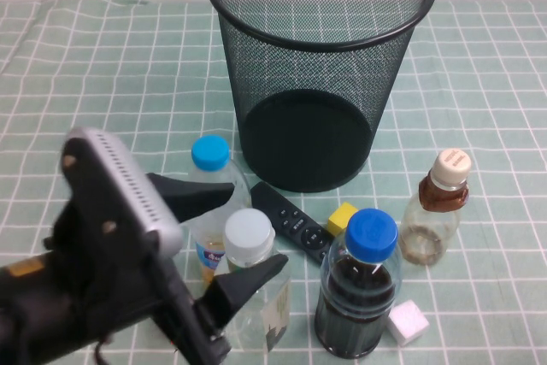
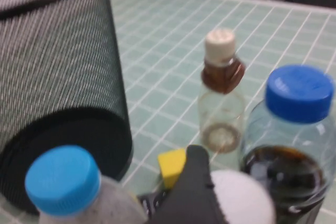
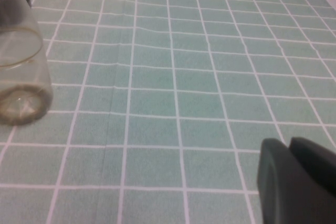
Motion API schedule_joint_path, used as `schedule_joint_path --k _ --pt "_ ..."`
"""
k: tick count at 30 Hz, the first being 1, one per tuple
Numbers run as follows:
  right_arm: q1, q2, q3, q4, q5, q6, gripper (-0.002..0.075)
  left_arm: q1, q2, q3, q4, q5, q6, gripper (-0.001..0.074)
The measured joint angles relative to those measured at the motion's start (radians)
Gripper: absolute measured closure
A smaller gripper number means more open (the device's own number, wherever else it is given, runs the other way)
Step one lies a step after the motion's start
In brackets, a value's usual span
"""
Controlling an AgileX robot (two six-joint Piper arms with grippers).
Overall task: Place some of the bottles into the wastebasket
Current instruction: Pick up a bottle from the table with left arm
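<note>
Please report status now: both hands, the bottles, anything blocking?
Left hand open around white-capped bottle. Right hand parked off to the side. Cream-capped bottle standing, wastebasket empty. Blue-capped bottles crowd the grasp.

Black left arm (image 1: 51, 297) carries a black housing with a silver edge.

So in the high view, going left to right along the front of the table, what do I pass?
Left claw, open around the white-capped bottle → remote → yellow cube → dark-liquid blue-capped bottle → white cube → cream-capped bottle. The right claw is outside this view.
</note>
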Motion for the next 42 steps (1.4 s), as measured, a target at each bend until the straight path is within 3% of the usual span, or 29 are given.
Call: schedule_joint_path --k 4,11,18,25,31,36,42 --pt "0.0 0.0 0.0 0.0 0.0 0.0 0.0727 0.0 0.084 0.0 -0.021 -0.045 0.0 0.0142" --pt "0.0 0.0 0.0 0.0 0.0 0.0 0.0727 0.0 0.17 0.0 -0.032 -0.096 0.0 0.0138" --pt "0.0 0.0 0.0 0.0 0.0 0.0 0.0727 0.0 0.196 0.0 -0.038 -0.132 0.0 0.0381" --pt "0.0 0.0 0.0 0.0 0.0 0.0 0.0727 -0.001 0.198 -0.011 -0.041 -0.11 0.0 0.0381" --pt "0.0 0.0 0.0 0.0 0.0 0.0 0.0727 -0.001 0.198 -0.074 -0.041 0.026 -0.022 0.0384" --pt "0.0 0.0 0.0 -0.139 -0.006 0.0 0.0727 -0.001 0.19 -0.143 0.047 0.123 -0.144 0.0386" --pt "0.0 0.0 0.0 -0.361 -0.006 -0.003 0.0727 -0.001 0.163 -0.252 0.41 0.307 -0.499 0.0387"
